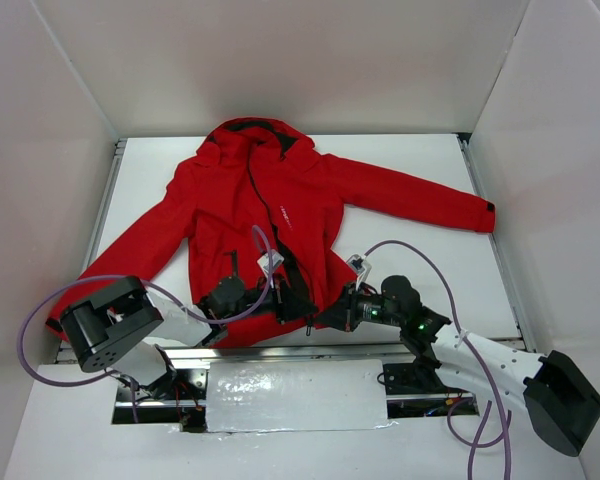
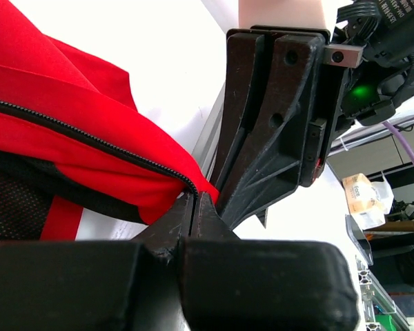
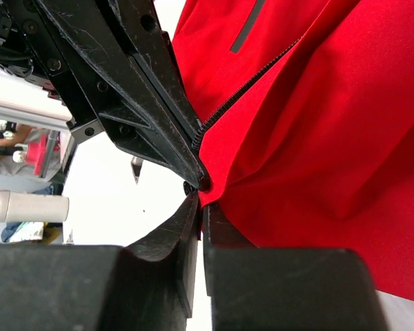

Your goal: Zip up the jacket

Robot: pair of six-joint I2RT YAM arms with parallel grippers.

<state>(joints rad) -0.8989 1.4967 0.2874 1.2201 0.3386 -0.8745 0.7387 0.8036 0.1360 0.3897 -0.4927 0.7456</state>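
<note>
The red jacket (image 1: 280, 190) lies flat on the white table, hood at the far end, sleeves spread. Its front stands open near the hem, showing dark lining. My left gripper (image 1: 288, 303) is shut on the hem corner of one front panel; in the left wrist view (image 2: 193, 201) the zip teeth (image 2: 90, 138) run into the shut jaws. My right gripper (image 1: 327, 317) is shut on the hem corner of the other panel (image 3: 317, 124), its jaws (image 3: 201, 201) pinching red cloth beside the zip teeth (image 3: 241, 93). The two grippers touch tip to tip.
White walls enclose the table on three sides. A metal rail (image 1: 280, 352) runs along the near edge under the hem. Purple cables (image 1: 420, 255) loop above both arms. The right sleeve's cuff (image 1: 485, 215) reaches near the right wall.
</note>
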